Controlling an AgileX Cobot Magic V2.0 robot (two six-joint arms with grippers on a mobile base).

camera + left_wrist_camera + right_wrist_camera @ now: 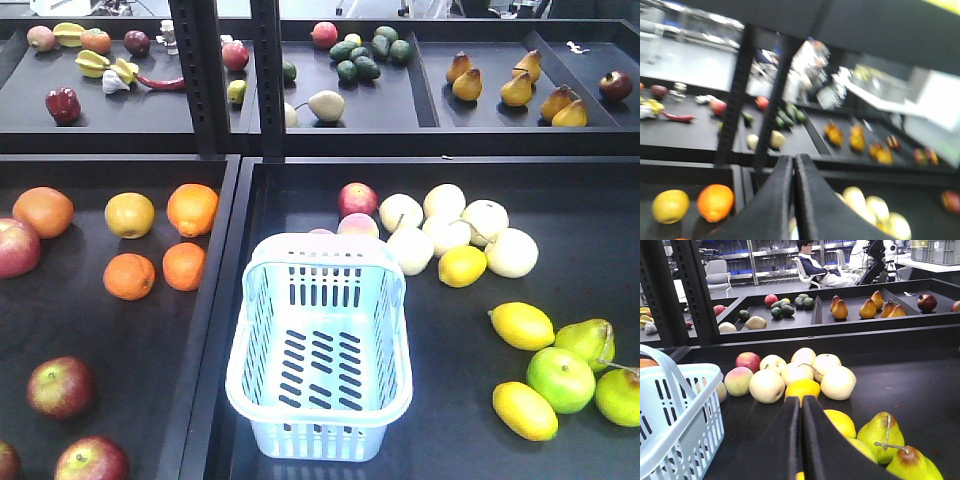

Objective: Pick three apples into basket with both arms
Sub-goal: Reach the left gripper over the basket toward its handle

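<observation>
— Apples: where do they lie?
— Dark red ones sit in the near corner of the left tray, well apart from the basket. Neither wrist view shows them, so I cannot place them against either gripper.
— And the arms?
— Left gripper points forward toward the shelf, fingers pressed together on nothing, an orange low to its left; that view is blurred. Right gripper is likewise pressed together and empty, with a lemon just beyond its tips, the basket to its left and pears to its right.
— Surroundings?
— Black trays, with a seated person far beyond.
— The basket's lie?
— Upright, mouth up, long axis running toward the shelf.
</observation>
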